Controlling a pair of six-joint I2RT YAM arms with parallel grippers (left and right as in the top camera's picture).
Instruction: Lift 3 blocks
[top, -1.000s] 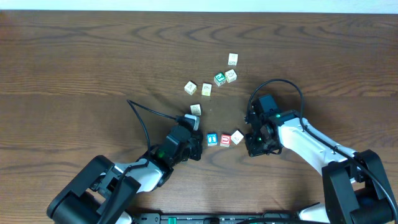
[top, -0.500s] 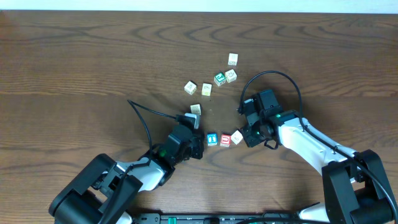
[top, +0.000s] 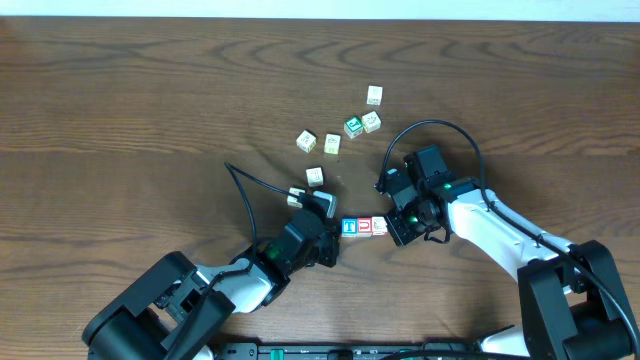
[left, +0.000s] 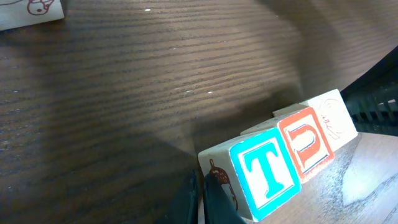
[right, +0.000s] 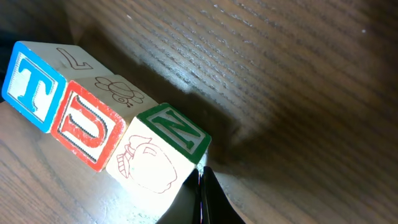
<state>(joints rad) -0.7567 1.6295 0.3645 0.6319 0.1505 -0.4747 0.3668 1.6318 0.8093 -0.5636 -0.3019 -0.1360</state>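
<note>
Three blocks form a tight straight row: the blue T block (top: 349, 227) (left: 264, 174) (right: 28, 84), the red U block (top: 365, 227) (left: 309, 149) (right: 90, 130) and the pale cream block (top: 380, 227) (left: 333, 118) (right: 149, 168) with a reddish drawing and a green N side. My left gripper (top: 336, 234) (left: 202, 199) is shut, its tips pressed against the blue block's outer face. My right gripper (top: 392, 229) (right: 202, 186) is shut too, its tips against the cream block's outer end. Whether the row is off the table does not show.
Behind the row lie a green-faced cube (top: 353, 127) and several pale cream cubes, the nearest one (top: 315, 176) (left: 31, 7) just beyond my left gripper. Each arm trails a black cable loop (top: 430, 135) over the dark wooden table (top: 120, 120).
Both grippers have closed in on the blocks, the left moving right, the right moving left. The three loosely spaced blocks are now pushed together into one straight row.
</note>
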